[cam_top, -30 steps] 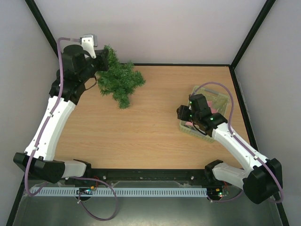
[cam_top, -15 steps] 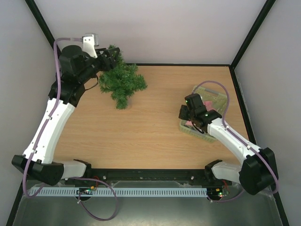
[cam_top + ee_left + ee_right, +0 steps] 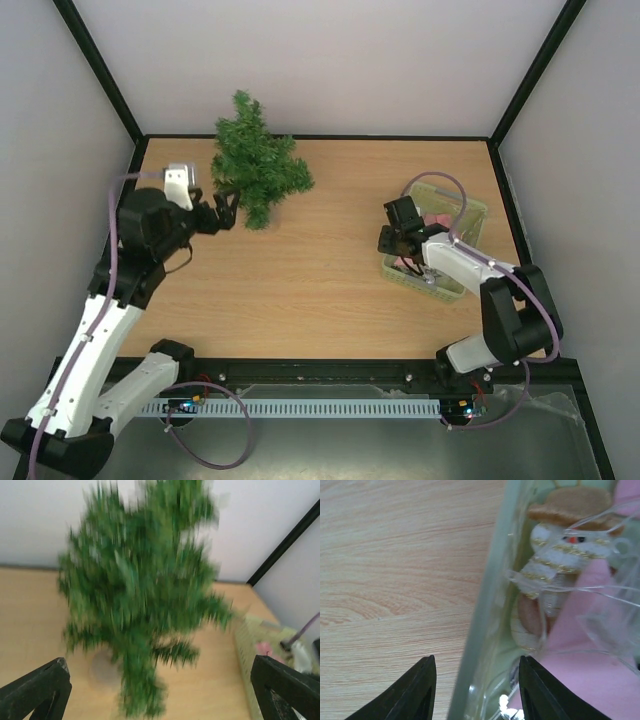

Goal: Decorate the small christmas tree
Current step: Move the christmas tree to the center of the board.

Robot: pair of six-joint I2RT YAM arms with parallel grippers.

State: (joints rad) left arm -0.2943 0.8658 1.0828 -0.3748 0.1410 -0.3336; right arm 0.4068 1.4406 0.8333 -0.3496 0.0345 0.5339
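Top external view looks down on a wooden table [image 3: 320, 280] walled in white, with both white-and-black arms reaching over it from the near edge. On the left, the left arm [image 3: 95, 330] bends up toward the far left corner. On the right, the right arm [image 3: 500, 290] folds back on itself toward a basket. The small christmas tree [image 3: 255, 165] stands upright at the far left of the table, close to the back wall, with its tip showing against the white panel. It is a bushy cone of dark green needle branches that stick out unevenly, the lower ones spreading widest. The left wrist view is blurred but shows a pale round foot under the tree and no ornament on the branches. Well apart from it, at the right side of the table, sits the pale green basket [image 3: 478, 207]. The left gripper [image 3: 226, 210] hovers just in front of the tree's lower branches, its jaws spread wide and gripping nothing. At the basket's near left corner, the right gripper [image 3: 394, 245] has its jaws partly apart and straddles the wall, one finger over the wood and one inside, clamping nothing. Inside lie a white snowman [image 3: 560, 555] with gold glitter bands and a tan hat, and something pink [image 3: 580, 675] under clear wrap.
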